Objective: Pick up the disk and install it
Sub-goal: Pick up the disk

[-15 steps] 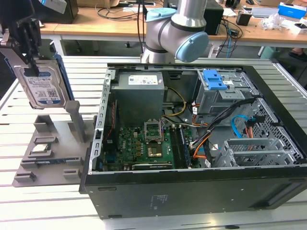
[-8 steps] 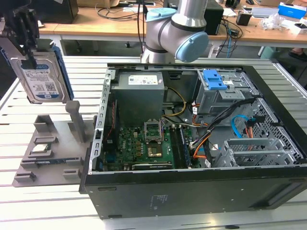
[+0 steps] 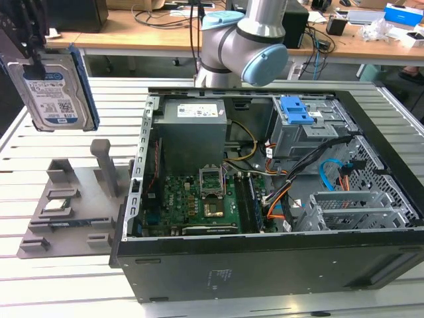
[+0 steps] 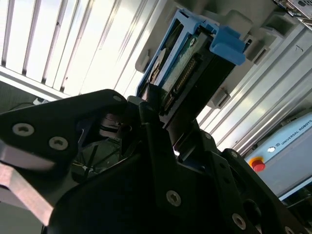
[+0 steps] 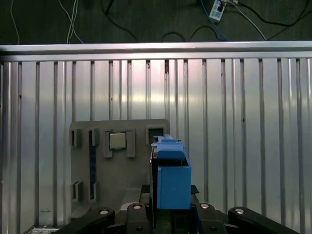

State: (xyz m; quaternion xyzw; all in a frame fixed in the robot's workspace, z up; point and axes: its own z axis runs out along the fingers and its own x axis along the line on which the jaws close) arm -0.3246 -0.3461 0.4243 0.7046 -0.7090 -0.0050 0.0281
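Since the gripper (image 4: 155,105) is clamped on the disk (image 3: 56,89), holding it upright in the air above the grey parts holder (image 3: 73,205) at the exterior view's left and well apart from the open computer case (image 3: 265,265), how the thing handles matters at this moment. I judge the disk to be a stiff, fairly dense metal slab. It will not bend or sag, but it would not forgive a knock or a drop, and its smooth faces could slip under a light pinch. In the second wrist view the fingers appear to bear on its broad flat faces near one end, with the connector edge close by and the blue rails (image 4: 226,41) running along its sides. That seems a sound hold, since it stays off the connector pins and leaves the rails free. The rails are plastic and probably the weakest part, so force is better taken by the metal body. The drive cage (image 3: 301,132) sits inside the case.
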